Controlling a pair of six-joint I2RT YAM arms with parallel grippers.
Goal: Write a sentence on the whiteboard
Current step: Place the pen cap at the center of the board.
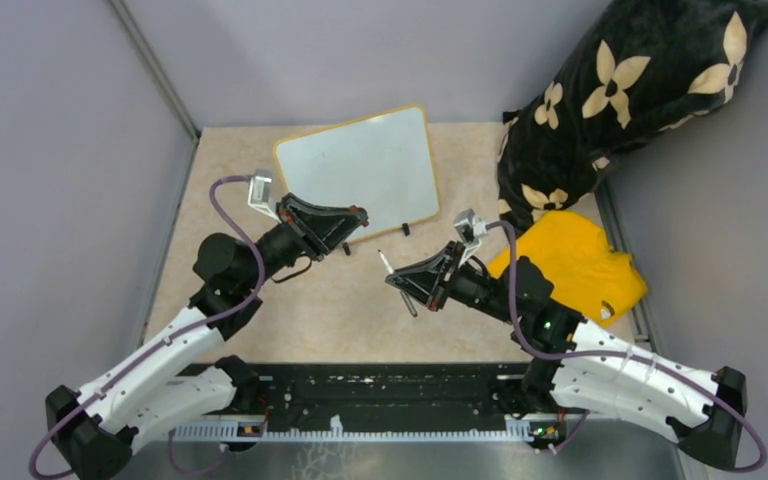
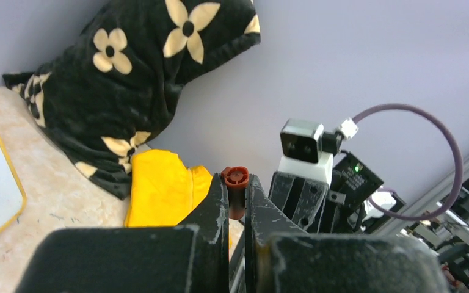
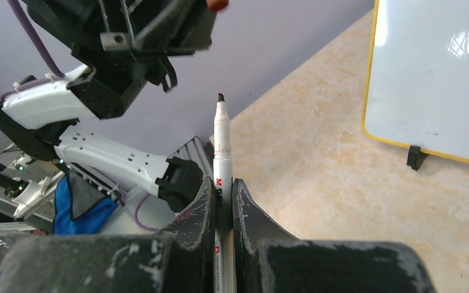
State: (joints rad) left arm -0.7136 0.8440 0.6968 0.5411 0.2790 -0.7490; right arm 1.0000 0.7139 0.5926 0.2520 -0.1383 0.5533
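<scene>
Both arms reach in from the near edge, elbows bent, forearms angled toward each other over the table. Left hand (image 1: 348,222) points right, fingers pinched on a small red cap (image 2: 236,182). Right hand (image 1: 412,282) points left, clamped round a marker (image 3: 221,146), tip bare. Hands near, not touching.

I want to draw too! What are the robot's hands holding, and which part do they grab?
The right gripper pinches a marker around its barrel, bare tip sticking out. The left gripper pinches a reddish cap by its sides.
</scene>
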